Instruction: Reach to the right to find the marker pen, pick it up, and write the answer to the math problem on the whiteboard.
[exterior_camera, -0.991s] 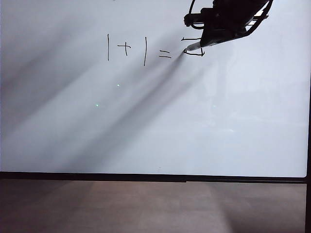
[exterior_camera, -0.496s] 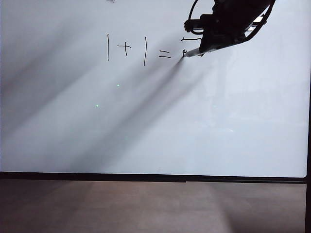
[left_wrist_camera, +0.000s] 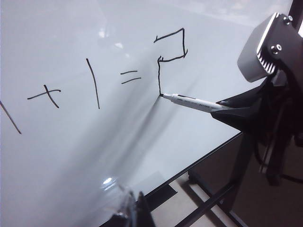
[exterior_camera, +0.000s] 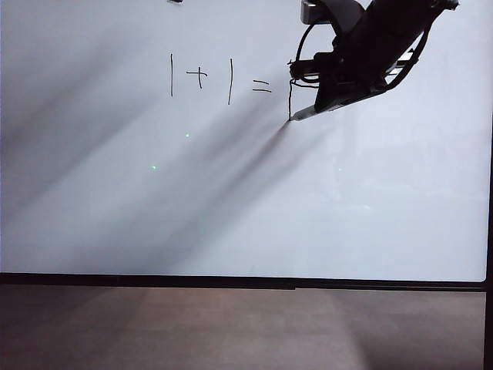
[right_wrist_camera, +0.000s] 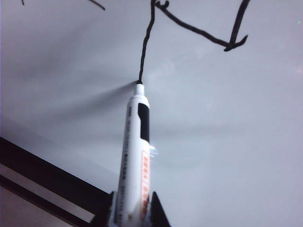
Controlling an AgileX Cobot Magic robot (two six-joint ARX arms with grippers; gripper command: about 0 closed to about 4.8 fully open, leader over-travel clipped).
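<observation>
Right gripper is clamped on the marker pen, tip touching the whiteboard just right of the equals sign of the math problem. The pen's axis slants back toward the gripper. The answer lacks its bottom stroke, which runs rightward from the tip. Left gripper sits off high above the board's lower edge; it holds nothing.

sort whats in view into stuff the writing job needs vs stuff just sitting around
Part of the job:
- marker pen, clamped in the right gripper, tip on the board
- math problem
- answer, a 2 only partly drawn
- whiteboard

Just around:
- left gripper, only its edge shows, high above the board's lower rim, holding nothing visible
- brown floor below the board
</observation>
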